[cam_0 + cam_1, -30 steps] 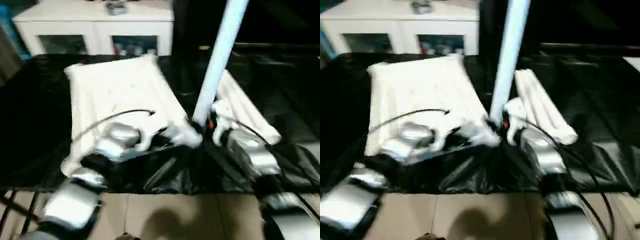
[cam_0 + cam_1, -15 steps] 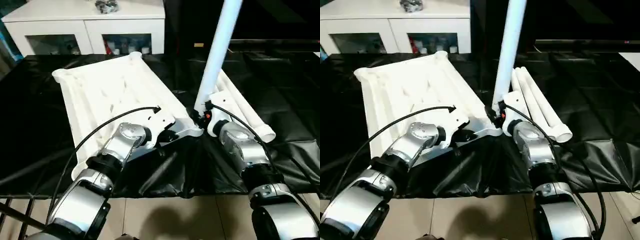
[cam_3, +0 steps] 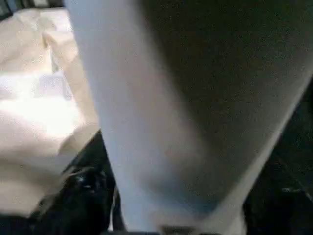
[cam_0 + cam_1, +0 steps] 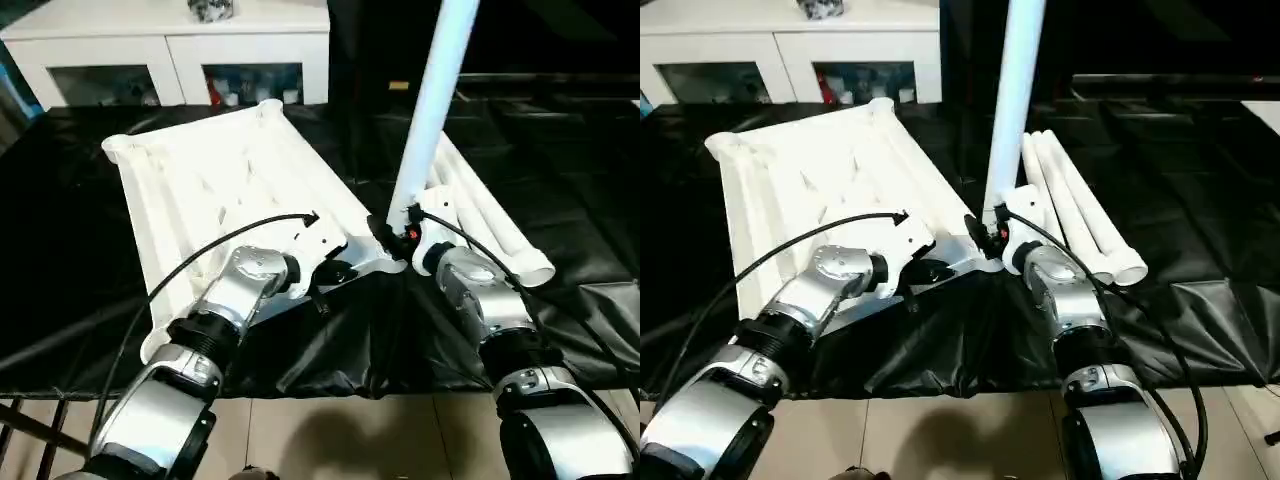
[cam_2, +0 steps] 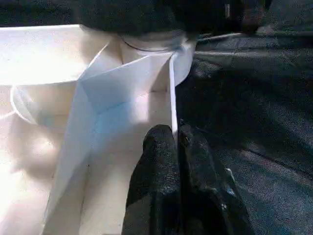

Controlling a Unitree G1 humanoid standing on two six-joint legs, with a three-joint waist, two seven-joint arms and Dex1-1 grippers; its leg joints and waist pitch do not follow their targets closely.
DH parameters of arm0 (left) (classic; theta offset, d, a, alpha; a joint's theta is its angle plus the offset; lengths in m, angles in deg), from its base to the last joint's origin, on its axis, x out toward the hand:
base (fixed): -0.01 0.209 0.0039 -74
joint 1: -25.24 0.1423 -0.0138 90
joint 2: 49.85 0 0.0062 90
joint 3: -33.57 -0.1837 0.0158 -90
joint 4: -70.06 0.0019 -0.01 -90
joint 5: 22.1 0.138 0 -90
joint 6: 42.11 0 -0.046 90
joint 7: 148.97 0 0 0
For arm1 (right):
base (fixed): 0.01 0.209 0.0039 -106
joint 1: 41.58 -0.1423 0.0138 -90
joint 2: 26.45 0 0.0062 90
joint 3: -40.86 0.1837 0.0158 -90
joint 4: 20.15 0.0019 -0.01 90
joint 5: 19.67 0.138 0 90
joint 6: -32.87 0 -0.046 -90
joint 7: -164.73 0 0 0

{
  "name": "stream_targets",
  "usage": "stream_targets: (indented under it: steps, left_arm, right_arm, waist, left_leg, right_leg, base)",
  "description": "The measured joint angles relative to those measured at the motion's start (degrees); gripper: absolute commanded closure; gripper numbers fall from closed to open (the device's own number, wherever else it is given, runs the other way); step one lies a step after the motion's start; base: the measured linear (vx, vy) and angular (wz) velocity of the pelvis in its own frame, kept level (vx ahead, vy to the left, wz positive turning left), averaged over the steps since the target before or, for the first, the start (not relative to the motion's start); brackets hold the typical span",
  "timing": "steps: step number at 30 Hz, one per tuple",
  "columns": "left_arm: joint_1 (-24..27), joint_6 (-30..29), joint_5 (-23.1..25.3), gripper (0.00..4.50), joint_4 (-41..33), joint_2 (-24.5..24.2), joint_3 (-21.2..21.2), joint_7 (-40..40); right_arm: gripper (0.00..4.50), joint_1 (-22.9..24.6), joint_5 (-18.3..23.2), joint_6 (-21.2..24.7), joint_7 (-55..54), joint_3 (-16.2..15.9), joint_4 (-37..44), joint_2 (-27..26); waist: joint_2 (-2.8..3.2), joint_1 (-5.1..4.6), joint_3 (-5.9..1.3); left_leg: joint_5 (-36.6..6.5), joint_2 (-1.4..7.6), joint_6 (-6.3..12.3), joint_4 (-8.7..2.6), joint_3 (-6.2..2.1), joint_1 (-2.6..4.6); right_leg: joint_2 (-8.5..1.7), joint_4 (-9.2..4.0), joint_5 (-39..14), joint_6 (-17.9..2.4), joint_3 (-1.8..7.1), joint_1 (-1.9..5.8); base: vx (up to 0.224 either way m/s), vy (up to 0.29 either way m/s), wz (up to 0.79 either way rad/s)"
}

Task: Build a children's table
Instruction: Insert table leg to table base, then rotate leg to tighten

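Left gripper [image 5: 177, 147]: both black fingers pinched together on a thin upright rib of the table top [image 4: 215, 190], right at the near corner. Left wrist view gives the detail the head views don't: the rib sits between the fingertips, and just past them is the round corner socket [image 5: 156, 49] with a round white end seated in it and something black over it.

Right gripper [image 4: 392, 232]: clamped around the foot of the upright leg [image 4: 432, 100], just above that same near corner. Head views show the leg standing nearly vertical, leaning slightly, running out of the top of the picture. Right wrist view has the leg's tube [image 3: 161, 112] close up across the lens, one black finger [image 3: 85, 196] against its side, table top pale behind.

Table top lies upside down on the black sheet [image 4: 60, 250], ribbed underside up, turned at an angle, far corners toward the white cabinet [image 4: 170, 50].

Spare legs [image 4: 1075, 215] lie side by side on the sheet just right of the upright leg, open tube ends toward the robot. Count unclear, at least two.

Tiled floor [image 4: 330, 430] at the near edge of the sheet.
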Motion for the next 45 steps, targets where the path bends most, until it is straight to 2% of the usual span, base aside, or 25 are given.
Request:
stream_targets:
  steps: [1,6,11,16,21,22,25,27,29,31,35,40,42,45]
  left_arm:
    - [0.17,0.18,-0.12,4.5,-0.26,-0.18,0.03,-0.39]
    - [0.88,0.99,-0.3,4.5,-1.68,-1.4,-0.11,-3.37]
    - [1.31,3.18,-0.59,4.5,-2.14,-3.59,-0.69,-8.39]
    - [1.46,5.45,-1.11,4.5,-2.13,-6.44,-1.59,-15.11]
    - [1.46,6.79,-1.28,4.5,-2.06,-7.83,-2.1,-19.59]
    - [1.46,7.18,-1.3,4.5,-1.89,-8.12,-2.21,-20.89]
    - [1.46,7.61,-1.44,4.5,-1.88,-9.1,-2.78,-23.76]
    - [1.46,8.05,-1.53,4.5,-1.89,-9.62,-3.11,-25.05]
    - [1.47,8.93,-1.56,4.5,-1.88,-10.14,-3.46,-26.85]
    - [1.47,9.45,-1.53,4.5,-1.87,-10.36,-3.82,-27.68]
    - [1.43,10.18,-1.53,4.5,-1.29,-10.39,-3.85,-28.29]
    - [1.4,10.44,-1.53,4.5,-0.64,-10.22,-3.48,-28.28]
    - [1.3,10.1,-1.53,4.5,0.11,-10.02,-2.9,-26.77]
    - [-0.23,7.81,-0.61,4.5,3.05,-7.87,-0.91,-18.58]
  right_arm:
    - [0.88,0.44,0.0,-0.45,0.76,-0.07,-0.15,0.16]
    - [0.5,2.16,0.53,-0.71,7.17,-0.98,2.62,1.99]
    - [0.5,4.94,1.33,0.56,16.17,-2.68,7.33,4.87]
    - [0.5,7.64,2.81,2.94,26.19,-5.8,12.71,8.98]
    - [0.5,8.81,3.06,4.5,32.74,-7.62,15.85,11.59]
    - [0.65,9.17,3.08,5.29,34.48,-8.19,16.93,12.51]
    - [0.65,9.85,3.21,6.12,37.46,-9.32,18.45,13.64]
    - [0.97,9.97,3.36,6.46,38.84,-9.95,19.01,14.02]
    - [0.97,10.33,3.38,6.86,40.36,-10.52,19.98,14.61]
    - [1.26,10.39,3.51,7.53,41.63,-10.76,20.28,14.9]
    - [1.55,10.54,3.52,8.08,42.1,-10.95,20.76,15.08]
    - [1.64,10.98,3.5,8.91,41.2,-10.85,21.65,14.32]
    - [1.64,11.45,3.44,9.18,38.26,-9.78,21.55,12.9]
    - [1.66,10.16,2.09,7.55,25.12,-5.91,17.46,7.44]
  waist:
    - [0.04,0.07,0.02]
    - [0.04,0.46,0.02]
    - [0.05,1.65,0.03]
    - [0.05,2.51,0.03]
    - [0.05,3.14,0.03]
    - [0.05,3.28,0.03]
    - [0.05,3.36,0.03]
    - [0.05,3.35,0.03]
    - [0.05,3.42,0.03]
    - [0.05,3.46,0.03]
    - [0.05,3.44,0.03]
    - [0.07,3.45,0.01]
    - [0.06,3.28,0.0]
    - [0.01,2.56,-0.03]
  left_leg:
    - [0.01,0.0,0.01,0.01,0.0,-0.14]
    - [0.17,0.02,0.28,0.09,0.0,-0.52]
    - [0.13,0.07,0.35,0.4,-0.02,-0.79]
    - [0.08,0.09,0.34,0.59,-0.02,-0.85]
    - [0.04,0.09,0.3,0.69,-0.02,-0.88]
    - [0.04,0.09,0.31,0.7,-0.02,-0.88]
    - [0.04,0.1,0.31,0.74,-0.02,-0.87]
    - [0.03,0.11,0.3,0.78,-0.02,-0.87]
    - [-0.04,0.11,0.18,0.79,-0.03,-0.86]
    - [-0.05,0.11,0.16,0.85,-0.03,-0.86]
    - [-0.05,0.11,0.16,0.91,-0.03,-0.84]
    - [-0.04,0.11,0.15,0.93,-0.03,-0.8]
    - [-0.03,0.14,0.14,0.97,-0.03,-0.77]
    - [0.03,0.16,0.05,1.18,-0.03,-0.65]
  right_leg:
    - [0.0,0.03,0.0,0.0,0.0,-0.16]
    - [0.0,0.1,0.0,0.0,-0.03,-0.54]
    - [0.01,0.24,0.02,0.01,-0.06,-0.72]
    - [0.0,0.27,0.08,0.01,-0.04,-0.7]
    - [0.0,0.28,0.16,0.02,-0.02,-0.68]
    - [0.0,0.28,0.17,0.02,-0.02,-0.68]
    - [0.0,0.32,0.17,0.02,-0.02,-0.68]
    - [0.0,0.35,0.18,0.02,-0.02,-0.68]
    - [0.0,0.35,0.2,0.01,-0.02,-0.66]
    - [-0.01,0.37,0.22,-0.01,-0.02,-0.63]
    - [-0.01,0.39,0.29,-0.01,-0.01,-0.61]
    - [-0.02,0.43,0.29,-0.01,-0.01,-0.57]
    - [-0.02,0.5,0.3,-0.01,-0.01,-0.57]
    - [-0.02,0.77,0.38,-0.11,0.03,-0.58]
  base:
    - [0.0,0.0,0.0]
    - [0.0,0.0,0.0]
    - [0.0,0.0,0.0]
    - [0.0,0.0,0.0]
    - [0.0,0.0,0.0]
    - [0.0,0.0,0.0]
    - [0.0,0.0,0.0]
    - [0.0,0.0,0.0]
    - [0.0,0.0,0.0]
    - [0.0,0.0,0.0]
    - [0.0,0.0,0.0]
    - [0.0,0.0,0.0]
    - [0.0,0.0,0.0]
    - [0.0,0.0,0.0]
